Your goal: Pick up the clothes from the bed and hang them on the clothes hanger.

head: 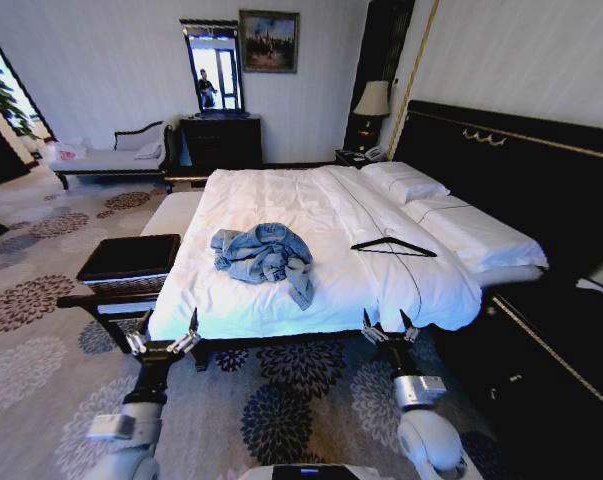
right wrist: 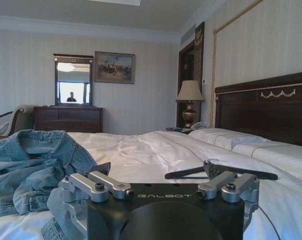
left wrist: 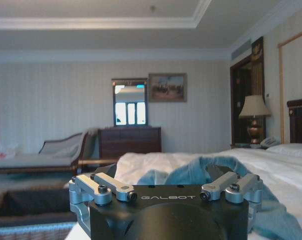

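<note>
The clothes, a crumpled light-blue denim jacket (head: pixel 264 255), lie on the white duvet of the bed (head: pixel 281 200) near its foot edge. The thin black clothes hanger (head: pixel 393 246) lies flat on the duvet to the jacket's right. My left gripper (head: pixel 164 335) hovers open at the bed's foot edge, in front and to the left of the jacket. My right gripper (head: pixel 388 325) is open at the bed's near long side, just in front of the hanger. The left wrist view has the left gripper (left wrist: pixel 166 189) with the jacket (left wrist: pixel 191 172) right behind it. The right wrist view has the right gripper (right wrist: pixel 161 189), the jacket (right wrist: pixel 35 165) and the hanger (right wrist: pixel 221 171).
A light-cushioned bench (head: pixel 131 258) stands close to the left arm at the bed's corner. The tall black headboard (head: pixel 521 170) and pillows (head: pixel 411 185) bound the right side. A chaise (head: pixel 111 155), dresser (head: pixel 221 140) and lamp (head: pixel 372 100) line the far wall. Patterned carpet (head: pixel 41 300) lies open on the left.
</note>
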